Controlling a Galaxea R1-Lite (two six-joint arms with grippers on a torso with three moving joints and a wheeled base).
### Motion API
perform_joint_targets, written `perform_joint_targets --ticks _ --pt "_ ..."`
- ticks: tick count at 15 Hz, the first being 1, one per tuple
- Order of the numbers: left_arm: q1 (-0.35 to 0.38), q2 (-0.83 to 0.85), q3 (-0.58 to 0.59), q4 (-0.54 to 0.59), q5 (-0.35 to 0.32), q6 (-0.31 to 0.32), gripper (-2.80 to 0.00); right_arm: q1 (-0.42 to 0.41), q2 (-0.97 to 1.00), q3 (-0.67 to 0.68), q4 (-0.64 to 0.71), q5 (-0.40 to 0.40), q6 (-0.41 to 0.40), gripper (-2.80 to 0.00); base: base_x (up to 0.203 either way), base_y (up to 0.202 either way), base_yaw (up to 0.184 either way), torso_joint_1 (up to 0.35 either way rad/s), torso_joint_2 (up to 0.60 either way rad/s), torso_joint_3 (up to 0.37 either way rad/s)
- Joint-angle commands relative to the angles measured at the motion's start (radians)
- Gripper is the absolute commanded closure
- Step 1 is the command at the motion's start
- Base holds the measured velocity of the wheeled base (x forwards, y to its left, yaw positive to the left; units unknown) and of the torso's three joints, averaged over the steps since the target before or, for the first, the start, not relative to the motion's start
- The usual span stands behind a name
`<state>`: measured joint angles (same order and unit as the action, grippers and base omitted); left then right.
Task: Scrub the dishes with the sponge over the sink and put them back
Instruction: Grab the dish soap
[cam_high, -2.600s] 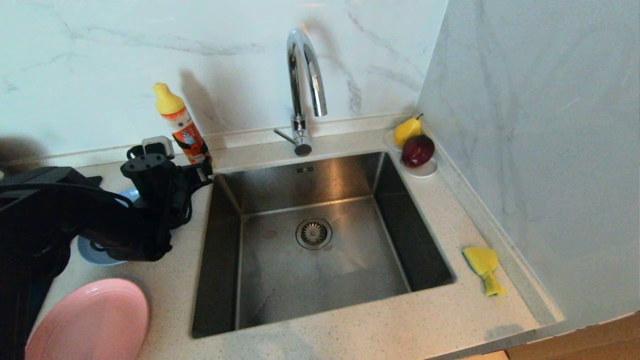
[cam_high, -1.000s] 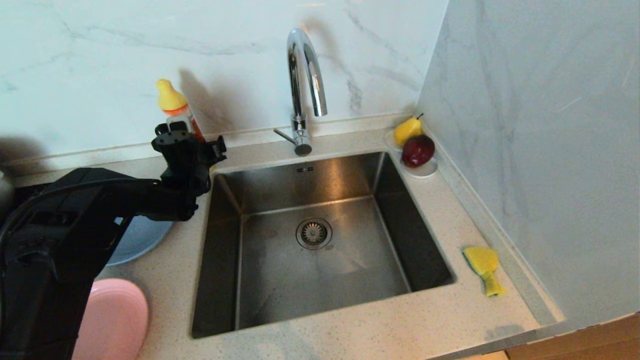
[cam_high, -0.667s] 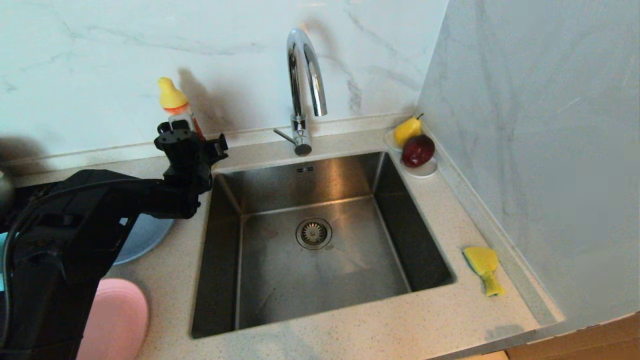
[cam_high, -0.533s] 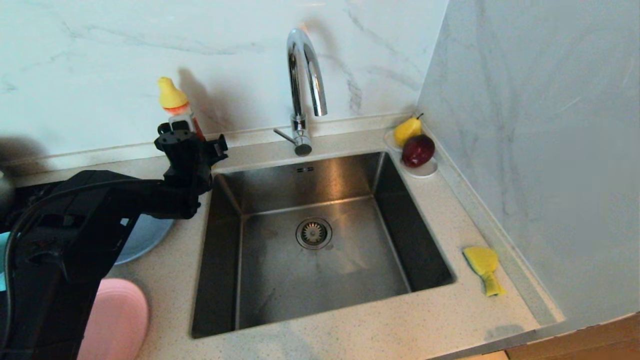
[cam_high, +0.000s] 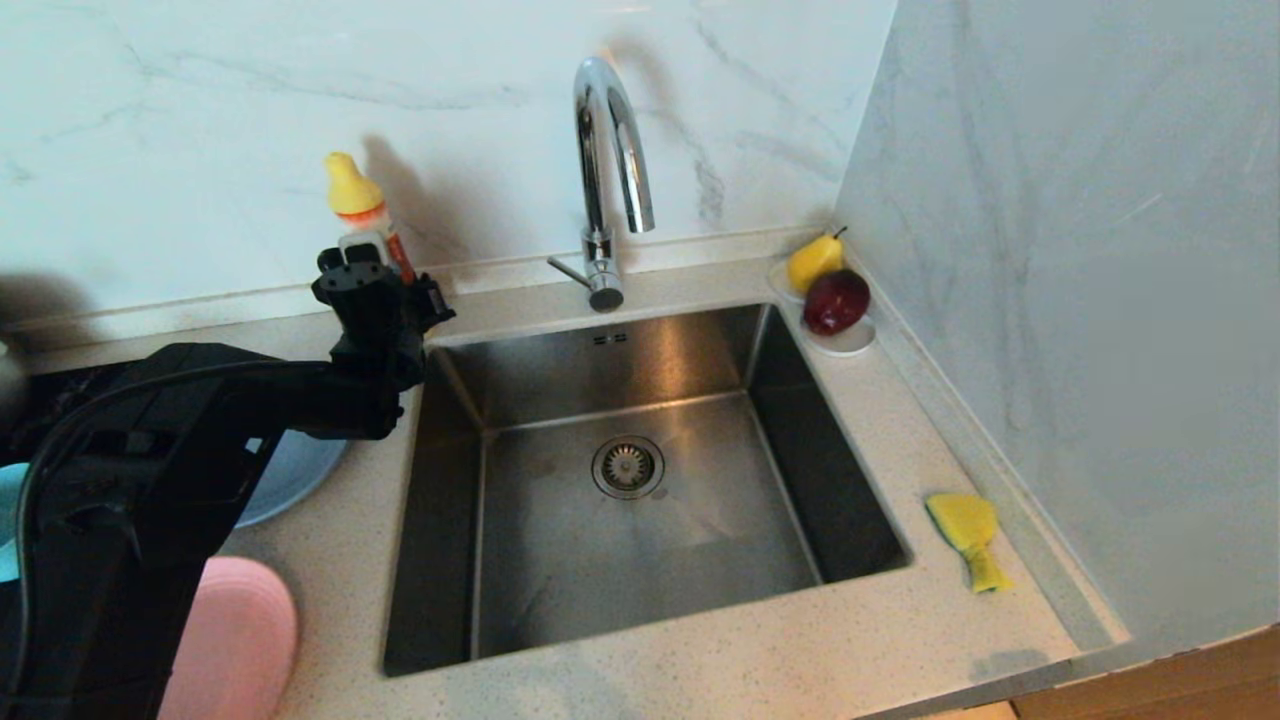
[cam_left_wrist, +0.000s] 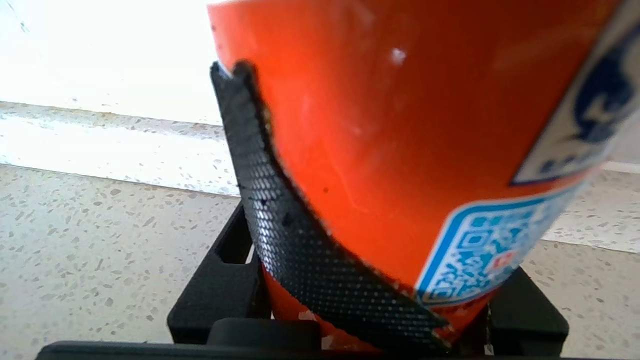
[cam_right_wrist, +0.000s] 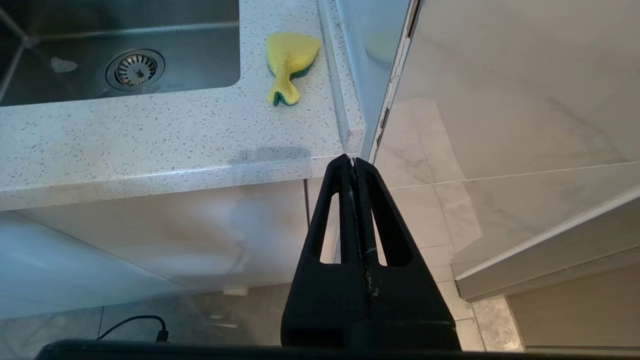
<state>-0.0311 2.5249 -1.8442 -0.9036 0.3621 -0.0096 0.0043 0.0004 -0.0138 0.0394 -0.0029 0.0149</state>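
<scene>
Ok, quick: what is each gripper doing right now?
Left gripper: closed around the orange bottle at the back-left corner of the sink.
Right gripper: shut, empty, held above counter height.

Brushed steel sink (cam_high: 640, 520), glossy chrome tap (cam_high: 610, 150), speckled stone-look counter (cam_high: 720, 660), glossy orange plastic bottle (cam_left_wrist: 400, 150)

The robot's black left arm (cam_high: 150, 470) covers most of the round light-blue plate (cam_high: 290, 475) and the near pink plate (cam_high: 235, 640), which the frame's edge also crops. A sliver of teal bowl (cam_high: 8, 520) peeks out at the left border. The orange detergent bottle with its yellow cap (cam_high: 365, 215) is hidden below by the left gripper (cam_high: 385, 300).
</scene>
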Motion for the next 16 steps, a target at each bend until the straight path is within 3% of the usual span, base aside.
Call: perform_joint_targets --ticks 1,8,16 --pt "0.001 0.015 -0.012 -0.008 0.005 0.000 0.00 0.000 -0.002 0.000 0.001 0.000 0.000 0.00 0.000 0.000 0.000 0.000 0.00 0.000" --pt "0.002 -0.107 0.035 -0.009 0.072 -0.004 0.00 0.000 -0.002 0.000 0.001 0.000 0.000 0.00 0.000 0.000 0.000 0.000 0.00 0.000" --pt "0.000 -0.449 0.393 -0.043 0.088 -0.006 0.00 0.000 -0.002 0.000 0.001 0.000 0.000 0.00 0.000 0.000 0.000 0.000 0.00 0.000"
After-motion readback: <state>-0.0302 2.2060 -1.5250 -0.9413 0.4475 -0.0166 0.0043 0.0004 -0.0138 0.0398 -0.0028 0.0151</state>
